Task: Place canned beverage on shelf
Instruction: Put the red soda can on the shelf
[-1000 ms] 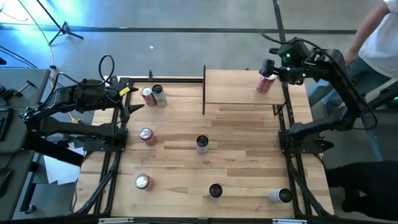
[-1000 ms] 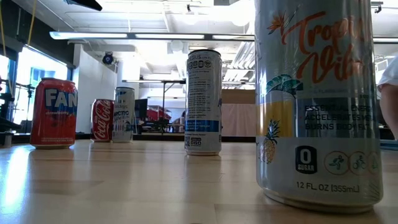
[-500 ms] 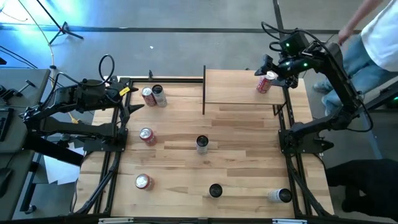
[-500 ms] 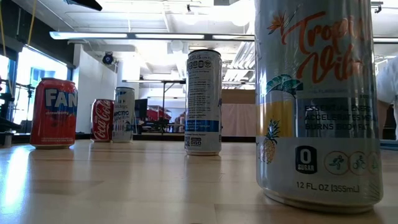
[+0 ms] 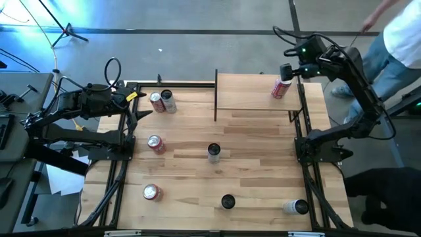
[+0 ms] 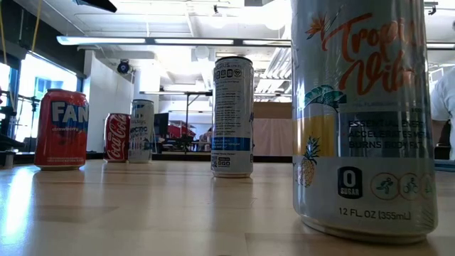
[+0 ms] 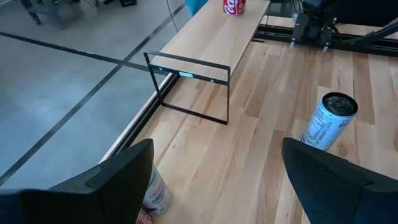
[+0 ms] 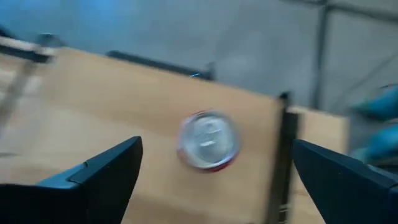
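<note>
1. The small rectangular light-wood shelf with a thin black metal frame (image 5: 256,92) sits toward 1 o'clock on the large striped wooden tabletop (image 5: 256,158).
2. A red canned beverage with a silver top (image 5: 281,88) stands upright on the shelf board, near the board's 3 o'clock end.
3. The right gripper (image 5: 287,71) hangs above that can, apart from it; its two dark fingers are spread wide and grip nothing. In the right wrist view the can's silver lid (image 8: 208,139) shows between the fingers (image 8: 99,176), clear of both.
4. The left gripper (image 5: 135,105) waits at 10 o'clock over the tabletop's edge, fingers parted and empty.
5. A red can and a silver-and-black can (image 5: 162,101) stand touching at 11 o'clock, just beside the left gripper.
6. Another red can (image 5: 155,144) stands at 9 o'clock, and a third red can (image 5: 152,192) at 7 o'clock.
7. A slim pale can with a dark top (image 5: 214,153) stands near the centre of the tabletop.
8. A dark-topped can (image 5: 227,201) stands at 6 o'clock, and a pale can (image 5: 295,207) stands upright at 5 o'clock.
9. A person in a white top and blue trousers (image 5: 401,39) stands beyond the table at 2 o'clock.
</note>
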Motion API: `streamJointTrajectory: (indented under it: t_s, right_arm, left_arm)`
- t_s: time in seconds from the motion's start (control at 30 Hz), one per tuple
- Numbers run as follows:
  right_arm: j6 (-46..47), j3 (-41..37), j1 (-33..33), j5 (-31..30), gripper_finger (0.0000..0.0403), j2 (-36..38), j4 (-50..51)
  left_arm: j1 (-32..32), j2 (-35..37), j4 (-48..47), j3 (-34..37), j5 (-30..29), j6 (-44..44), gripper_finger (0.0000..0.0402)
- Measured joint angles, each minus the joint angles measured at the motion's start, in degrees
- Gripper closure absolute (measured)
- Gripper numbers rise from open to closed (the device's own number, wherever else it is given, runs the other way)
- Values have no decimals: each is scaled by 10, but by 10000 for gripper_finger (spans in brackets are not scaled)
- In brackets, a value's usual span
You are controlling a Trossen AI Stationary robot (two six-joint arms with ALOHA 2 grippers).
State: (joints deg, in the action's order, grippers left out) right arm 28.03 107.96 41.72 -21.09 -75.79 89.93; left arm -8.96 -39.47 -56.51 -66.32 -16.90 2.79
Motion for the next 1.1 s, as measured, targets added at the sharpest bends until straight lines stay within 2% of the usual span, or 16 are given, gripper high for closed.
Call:
streamJointTrajectory:
  t_s: [0.17, 0.5, 0.63, 0.77, 0.87, 0.93, 1.03, 1.1]
  right_arm:
    - [-9, -35, 20, -101, 3, 12, 1]
    - [127, -54, 48, -274, 3, 22, -10]
    - [146, -54, 35, -341, 3, 22, -47]
    - [122, -54, 16, -399, 3, 27, -113]
    - [71, -54, 12, -412, 3, 36, -173]
    - [24, -53, 13, -400, 3, 43, -206]
    - [-23, -53, 29, -328, 3, 52, -208]
    - [-9, -53, 46, -260, 3, 57, -169]
  left_arm:
    - [0, 0, 0, 0, 0, 0, 67]
    - [0, 0, 0, 0, 0, 0, 67]
    - [0, 0, 0, 0, 0, 0, 67]
    - [0, 0, 0, 0, 0, 0, 67]
    - [0, 0, 0, 0, 0, 0, 67]
    - [0, 0, 0, 0, 0, 0, 67]
    - [0, 0, 0, 0, 0, 0, 67]
    - [0, 0, 0, 0, 0, 0, 67]
